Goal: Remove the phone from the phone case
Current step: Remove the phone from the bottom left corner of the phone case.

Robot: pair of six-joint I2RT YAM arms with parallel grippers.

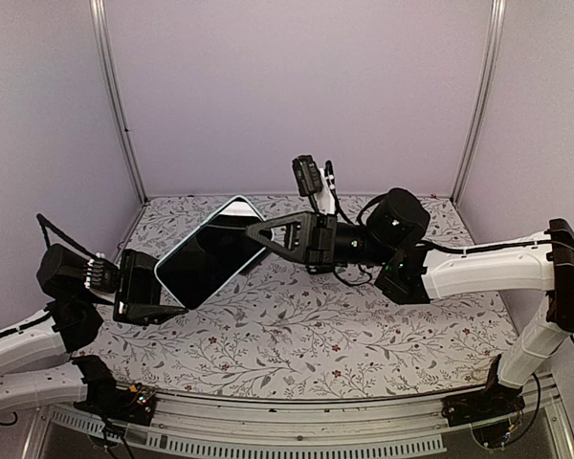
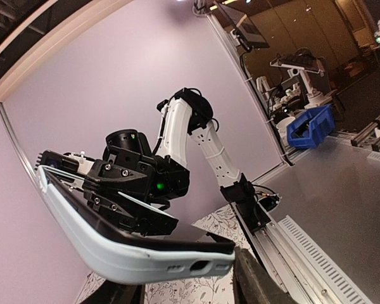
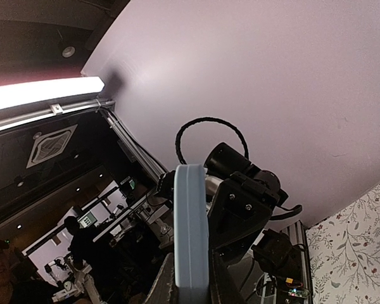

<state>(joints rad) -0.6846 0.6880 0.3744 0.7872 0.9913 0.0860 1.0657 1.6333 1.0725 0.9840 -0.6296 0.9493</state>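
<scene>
Only one end of the phone (image 1: 210, 253), in its case (image 1: 196, 232), is pinched: left gripper (image 1: 163, 287) part open at the left-edge end, right gripper (image 1: 258, 234) closed on the far end. Its long axis points toward the far-right corner.

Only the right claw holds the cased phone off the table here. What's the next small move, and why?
Probably the left claw should close on its corner of the phone case while the right claw holds firm: the phone sits fully seated, pinched only at the far end.

Overhead camera looks down; wrist cameras closely face the phone case (image 2: 114, 256).
</scene>
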